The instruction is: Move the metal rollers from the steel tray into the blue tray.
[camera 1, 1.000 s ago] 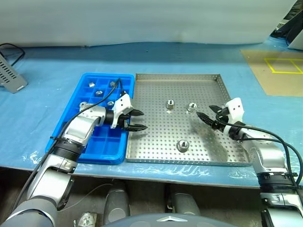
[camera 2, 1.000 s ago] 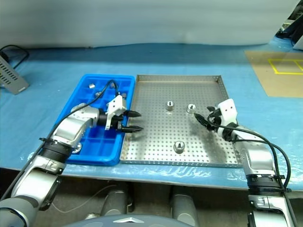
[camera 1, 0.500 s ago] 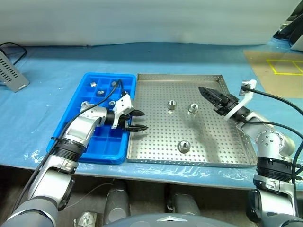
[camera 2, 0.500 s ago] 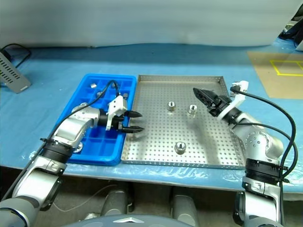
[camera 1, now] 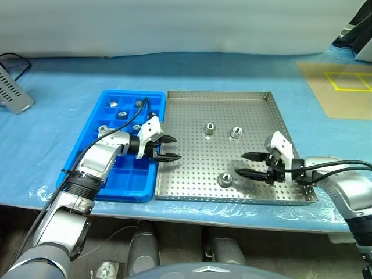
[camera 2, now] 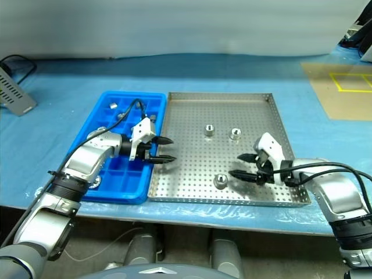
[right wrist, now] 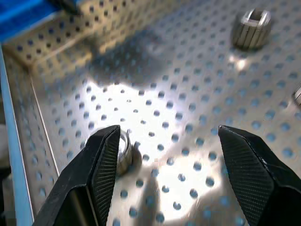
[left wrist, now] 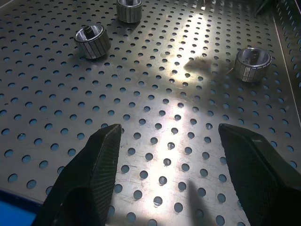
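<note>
Steel tray (camera 1: 256, 102) carrying three rollers (camera 1: 225, 179); both grippers, left (camera 1: 170, 147) and right (camera 1: 246, 164), hovering, jaws apart, gripping nothing.

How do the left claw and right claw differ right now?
1. Place: the left claw hangs over the steel tray's edge beside the blue tray; the right claw sits over the steel tray's near right part.
2. Nearness to work: the right claw's fingertips point at the nearest metal roller, just short of it; the left claw has no roller close by.

Shared: both open, both empty.
</note>
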Controlling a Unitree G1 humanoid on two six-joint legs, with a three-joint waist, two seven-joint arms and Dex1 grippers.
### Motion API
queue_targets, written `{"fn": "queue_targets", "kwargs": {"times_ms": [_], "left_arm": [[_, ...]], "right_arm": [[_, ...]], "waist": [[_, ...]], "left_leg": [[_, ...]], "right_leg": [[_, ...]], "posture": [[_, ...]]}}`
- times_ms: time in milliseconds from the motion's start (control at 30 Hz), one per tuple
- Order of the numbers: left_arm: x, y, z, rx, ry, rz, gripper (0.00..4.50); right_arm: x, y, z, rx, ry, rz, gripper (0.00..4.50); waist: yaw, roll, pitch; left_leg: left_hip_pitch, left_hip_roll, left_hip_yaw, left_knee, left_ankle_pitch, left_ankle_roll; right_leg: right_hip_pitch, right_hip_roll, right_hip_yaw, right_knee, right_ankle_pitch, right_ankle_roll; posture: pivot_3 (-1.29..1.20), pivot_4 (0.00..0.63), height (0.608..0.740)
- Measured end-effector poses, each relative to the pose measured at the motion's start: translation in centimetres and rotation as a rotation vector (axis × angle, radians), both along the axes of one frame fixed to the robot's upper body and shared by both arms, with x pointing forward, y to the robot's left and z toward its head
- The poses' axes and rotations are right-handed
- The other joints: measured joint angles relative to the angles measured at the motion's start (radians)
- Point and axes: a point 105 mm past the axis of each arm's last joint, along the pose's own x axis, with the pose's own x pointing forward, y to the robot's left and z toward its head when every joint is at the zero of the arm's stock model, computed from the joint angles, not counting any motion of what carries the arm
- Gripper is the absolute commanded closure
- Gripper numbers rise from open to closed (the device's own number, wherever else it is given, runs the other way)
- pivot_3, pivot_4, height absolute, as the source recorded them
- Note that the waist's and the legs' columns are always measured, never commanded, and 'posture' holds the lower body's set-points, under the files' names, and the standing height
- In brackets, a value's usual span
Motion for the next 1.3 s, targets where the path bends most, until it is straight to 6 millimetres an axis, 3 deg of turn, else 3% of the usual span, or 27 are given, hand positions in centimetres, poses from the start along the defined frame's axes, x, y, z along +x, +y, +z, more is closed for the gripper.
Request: {"fn": "queue_targets", "kwargs": {"times_ms": [333,667,967,1167,1300], "left_arm": [[0.0,0.0,0.0,-0.005,-0.003,0.013,1.01],[-0.3,0.2,0.0,-0.006,-0.008,0.019,1.01],[-0.2,0.4,-0.1,0.002,-0.011,0.022,1.01],[-0.2,0.5,-0.2,0.008,-0.019,0.024,1.01],[-0.2,0.4,-0.1,0.008,-0.023,0.017,1.01]], "right_arm": [[-1.1,1.8,-1.9,-0.009,0.051,0.079,1.05],[-2.3,4.6,0.0,0.007,0.069,0.145,1.05],[-2.9,5.4,-1.3,-0.059,0.137,0.152,1.05],[-2.7,10.8,-1.4,-0.084,0.094,0.197,1.05],[-2.8,11.9,-1.3,-0.127,0.086,0.182,1.05]], "waist": [[0.001,0.000,0.000],[0.000,0.000,0.000],[-0.001,0.000,0.000],[0.000,0.000,0.000],[0.002,0.000,0.000]], "left_leg": [[0.000,0.000,0.000,0.000,0.000,0.001],[0.001,0.000,0.000,-0.001,0.000,0.000],[0.002,0.000,0.000,-0.002,0.000,-0.001],[0.006,0.000,0.000,-0.010,0.004,-0.007],[0.006,0.000,0.000,-0.011,0.004,-0.007]], "right_leg": [[0.000,0.000,0.000,0.000,0.000,0.000],[0.000,0.000,0.000,0.000,0.000,0.000],[0.000,0.000,0.000,0.000,0.000,0.000],[0.000,0.001,0.001,0.000,0.000,0.000],[0.000,0.001,0.001,0.000,-0.001,-0.001]], "posture": [[-0.17,0.150,0.740],[-0.17,0.150,0.740],[-0.17,0.150,0.740],[-0.17,0.150,0.740],[-0.17,0.150,0.740]]}}
